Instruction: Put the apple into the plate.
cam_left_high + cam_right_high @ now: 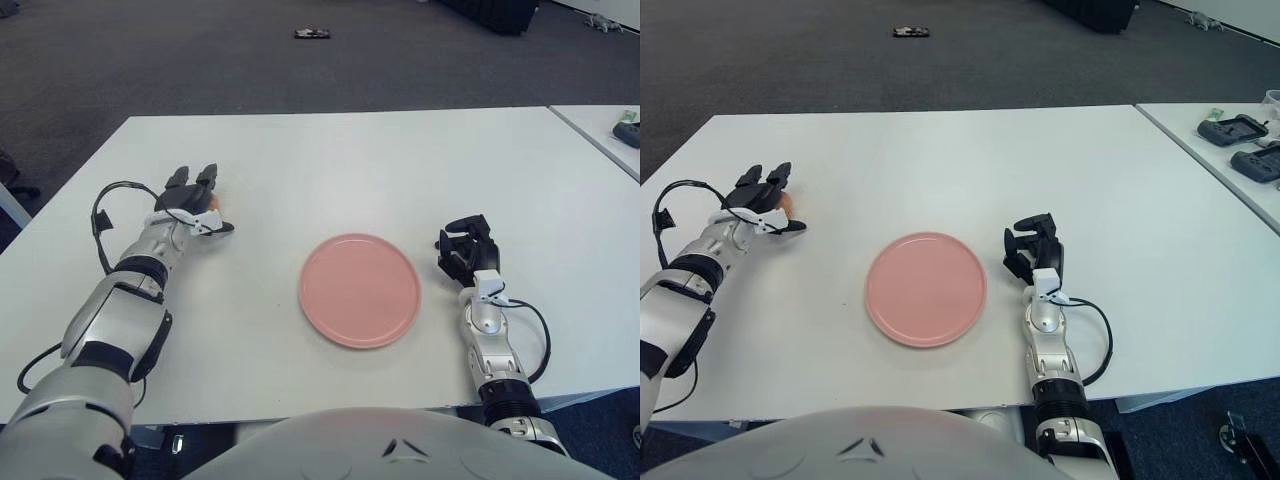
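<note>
The apple (pixel 214 203) is on the white table (pixel 350 160) at the left, and only a small orange sliver of it shows. My left hand (pixel 200 205) is over it, with two fingers stretched out above it and the thumb (pixel 224 228) pointing right below it. The fingers are spread and do not look closed on the apple. The pink plate (pixel 360 290) lies empty at the table's middle front, well to the right of the apple. My right hand (pixel 466 248) shows to the right of the plate, fingers curled and holding nothing.
A second white table (pixel 1230 150) stands at the right with dark devices (pixel 1230 130) on it. A small dark object (pixel 312 34) lies on the grey carpet beyond the table. A black cable (pixel 100 225) loops off my left forearm.
</note>
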`<state>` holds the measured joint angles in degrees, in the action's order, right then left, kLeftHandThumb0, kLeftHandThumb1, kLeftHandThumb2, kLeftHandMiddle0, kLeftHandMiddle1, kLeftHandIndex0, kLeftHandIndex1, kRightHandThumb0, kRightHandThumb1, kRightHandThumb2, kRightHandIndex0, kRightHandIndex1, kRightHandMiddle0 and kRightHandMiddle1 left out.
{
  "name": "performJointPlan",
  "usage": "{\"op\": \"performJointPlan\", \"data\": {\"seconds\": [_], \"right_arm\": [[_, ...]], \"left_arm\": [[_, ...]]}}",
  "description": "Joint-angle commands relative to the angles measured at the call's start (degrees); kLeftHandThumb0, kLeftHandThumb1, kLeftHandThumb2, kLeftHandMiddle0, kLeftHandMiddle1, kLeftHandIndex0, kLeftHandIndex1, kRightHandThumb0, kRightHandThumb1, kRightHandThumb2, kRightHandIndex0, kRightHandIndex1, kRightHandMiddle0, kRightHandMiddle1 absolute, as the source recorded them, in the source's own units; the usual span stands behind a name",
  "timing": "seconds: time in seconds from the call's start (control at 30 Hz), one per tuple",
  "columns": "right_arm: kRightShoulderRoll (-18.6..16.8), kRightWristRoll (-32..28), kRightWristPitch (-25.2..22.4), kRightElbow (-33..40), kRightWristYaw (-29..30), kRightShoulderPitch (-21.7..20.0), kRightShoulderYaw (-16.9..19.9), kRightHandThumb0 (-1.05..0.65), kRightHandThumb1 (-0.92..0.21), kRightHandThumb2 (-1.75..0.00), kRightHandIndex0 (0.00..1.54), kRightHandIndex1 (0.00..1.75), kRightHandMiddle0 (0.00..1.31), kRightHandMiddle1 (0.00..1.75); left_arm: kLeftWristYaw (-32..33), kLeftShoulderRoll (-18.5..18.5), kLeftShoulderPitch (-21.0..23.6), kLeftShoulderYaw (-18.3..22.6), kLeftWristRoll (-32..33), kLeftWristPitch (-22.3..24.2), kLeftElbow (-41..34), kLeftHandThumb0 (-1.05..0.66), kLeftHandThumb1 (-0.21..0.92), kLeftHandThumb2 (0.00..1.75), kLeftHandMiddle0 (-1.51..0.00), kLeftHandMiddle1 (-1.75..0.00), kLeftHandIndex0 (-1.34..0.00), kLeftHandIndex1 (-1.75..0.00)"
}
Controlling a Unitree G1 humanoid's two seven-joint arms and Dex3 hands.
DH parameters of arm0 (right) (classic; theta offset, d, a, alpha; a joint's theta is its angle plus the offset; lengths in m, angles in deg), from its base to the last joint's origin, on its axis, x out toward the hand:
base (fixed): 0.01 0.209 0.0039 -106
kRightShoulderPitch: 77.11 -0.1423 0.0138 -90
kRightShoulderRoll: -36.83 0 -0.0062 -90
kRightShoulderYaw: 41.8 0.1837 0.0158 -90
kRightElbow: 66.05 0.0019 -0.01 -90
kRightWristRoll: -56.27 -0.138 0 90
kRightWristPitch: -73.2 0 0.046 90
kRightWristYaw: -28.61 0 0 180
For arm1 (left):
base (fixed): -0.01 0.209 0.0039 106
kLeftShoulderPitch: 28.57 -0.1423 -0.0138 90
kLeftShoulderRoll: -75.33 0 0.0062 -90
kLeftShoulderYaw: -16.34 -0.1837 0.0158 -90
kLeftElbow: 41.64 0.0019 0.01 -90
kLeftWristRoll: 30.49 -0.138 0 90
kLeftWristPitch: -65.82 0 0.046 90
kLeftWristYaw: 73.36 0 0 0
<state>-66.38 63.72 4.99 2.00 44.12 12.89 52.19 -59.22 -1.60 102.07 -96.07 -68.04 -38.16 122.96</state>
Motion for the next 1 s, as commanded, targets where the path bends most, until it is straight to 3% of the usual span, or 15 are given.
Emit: {"op": "performJointPlan", "data": {"seconds": [0.0, 0.6, 0.87, 0.97], "right_arm": [[0.19, 0.69, -1.1, -1.01, -0.48, 1.14, -0.33, -0.36, -0.79, -0.71, 0.66, 1.21, 0.27, 1.75], [0.12, 0.34, -1.29, 0.24, -0.62, 1.75, -0.13, -0.36, -0.78, -0.72, 0.67, 1.21, 0.27, 1.75], [0.02, 0.06, -1.54, 0.71, -0.8, 1.94, -0.03, -0.36, -0.78, -0.73, 0.66, 1.2, 0.28, 1.75], [0.0, 0.06, -1.62, 0.85, -0.87, 2.01, 0.03, -0.36, -0.78, -0.73, 0.66, 1.2, 0.28, 1.75]], "left_arm": [[-4.28, -1.46, -1.82, -0.47, 0.47, 1.69, 2.23, -1.05, 0.82, 0.21, 0.0, 0.0, 0.0, 0.0], [-12.76, -0.5, -1.12, -1.35, 1.64, 2.44, 1.66, -1.0, 0.92, 0.26, 0.0, 0.0, -0.03, -0.02], [-16.12, -0.02, -0.58, -1.03, 2.59, 2.02, 1.87, -0.96, 0.92, 0.31, -0.1, -0.07, 0.0, -0.54], [-16.56, 0.04, -0.5, -1.12, 2.79, 2.04, 1.86, -0.95, 0.92, 0.31, -0.05, -0.28, 0.0, -0.66]]}}
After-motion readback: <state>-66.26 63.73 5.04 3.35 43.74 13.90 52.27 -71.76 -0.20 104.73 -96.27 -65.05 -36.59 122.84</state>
